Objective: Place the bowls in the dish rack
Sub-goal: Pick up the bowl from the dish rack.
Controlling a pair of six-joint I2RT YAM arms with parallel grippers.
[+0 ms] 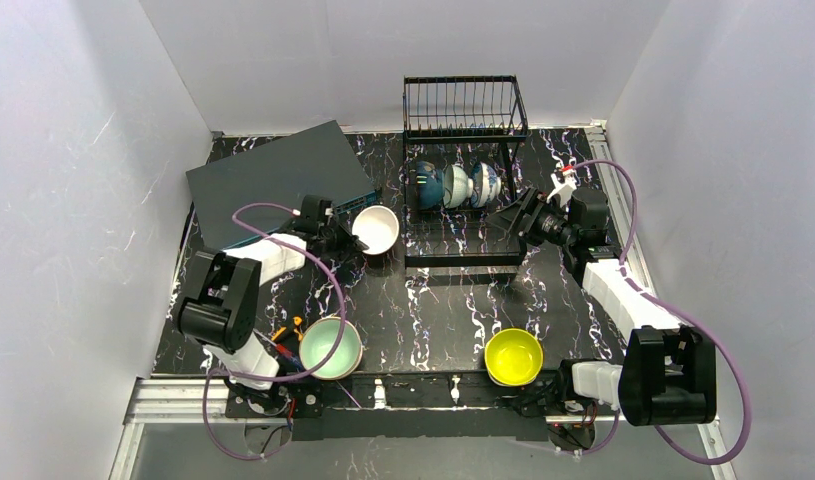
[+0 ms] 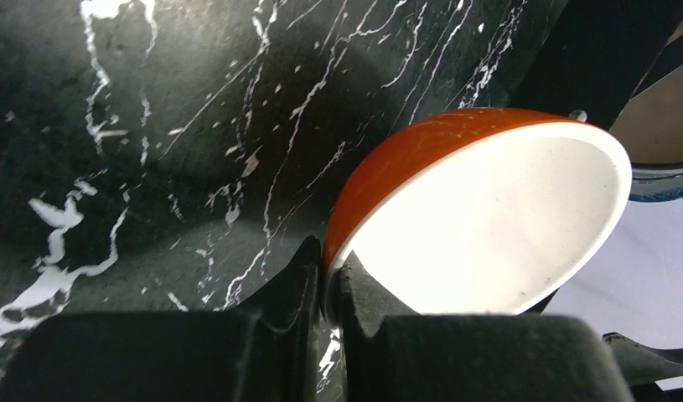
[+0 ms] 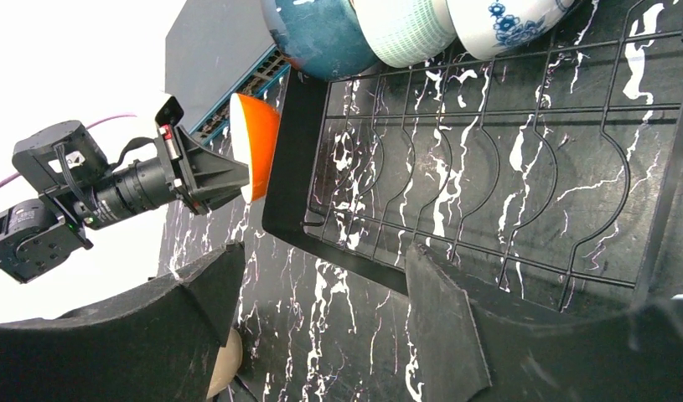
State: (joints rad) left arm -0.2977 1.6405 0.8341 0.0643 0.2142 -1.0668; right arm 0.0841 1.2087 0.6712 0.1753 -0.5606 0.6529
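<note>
Snugly on orange bowl (image 2: 488, 226): left gripper (image 2: 328, 272).

place: robot lab cell | cues: white panel walls (image 1: 83, 150), aluminium rail (image 1: 168, 398), black marbled tabletop (image 1: 433, 310)

The right wrist view's top edge cuts off the dark blue bowl (image 3: 321, 33) and patterned bowl (image 3: 505, 17).

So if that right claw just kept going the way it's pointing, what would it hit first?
Probably the dish rack. The right gripper, jaws open, faces the black frame bar and the empty wire slots of its base. Depth is hard to judge, but nothing else shows in between.
</note>
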